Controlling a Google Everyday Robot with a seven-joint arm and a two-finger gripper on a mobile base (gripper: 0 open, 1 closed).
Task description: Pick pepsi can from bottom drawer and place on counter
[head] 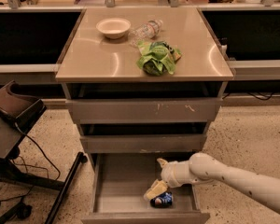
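Reaching into the bottom drawer (121,185), the pincer (155,190) hangs just above-left of the lying pepsi can (162,200); its jaws are spread wide. An off-centre squeeze could roll it away.

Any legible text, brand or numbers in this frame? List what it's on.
No text reads clearly.
Small dark blue soda can in the deep bottom grey drawer: lettering too blurred.
Crumpled green chip bag on the tan counter: print too blurred.
Clear plastic bottle: label unreadable.
Gripper, at the can: no markings visible.
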